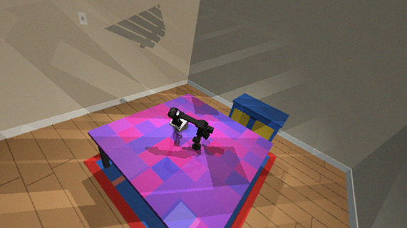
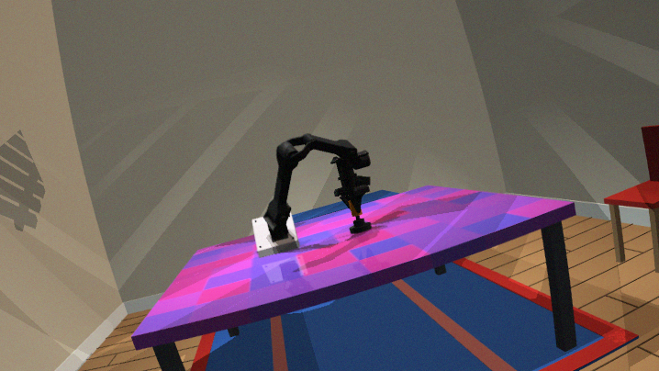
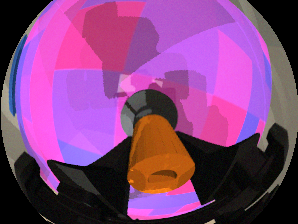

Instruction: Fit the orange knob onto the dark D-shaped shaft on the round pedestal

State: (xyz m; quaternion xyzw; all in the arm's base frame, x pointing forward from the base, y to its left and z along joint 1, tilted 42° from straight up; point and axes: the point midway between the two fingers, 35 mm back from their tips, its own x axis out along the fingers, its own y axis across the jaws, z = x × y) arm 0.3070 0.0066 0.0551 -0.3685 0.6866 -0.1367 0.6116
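Clamped on the tapered orange knob (image 2: pixel 355 208) (image 3: pixel 159 155), the black parallel-jaw claw (image 2: pixel 354 207) (image 3: pixel 161 172) is pointed down over the dark round pedestal (image 2: pixel 360 226) (image 3: pixel 169 106) on the pink-and-purple checkered table (image 1: pixel 151 185) (image 2: pixel 221 295). From the claw, the pedestal is found just below, beyond the knob's far end; in the exterior view a short dark piece, judged to be the D-shaped shaft (image 2: pixel 359 219), is seen between knob and pedestal. The knob's long axis is run outward from between the fingers toward the pedestal, with a slight lean suggested in the exterior view, though true tilt cannot be told. Whether the shaft's tip is already entered or only met by the hole is hidden.

The step in hand is judged to be alignment: the knob is not yet seated, and the coming move is turned on rotation about the shared axis of knob and shaft. A slow twist by the claw, under light downward pressure, seems called for until the flats are matched. If pressed too hard while mismatched, the knob could be jammed or slipped in the fingers. Full seating and release are still to be done.
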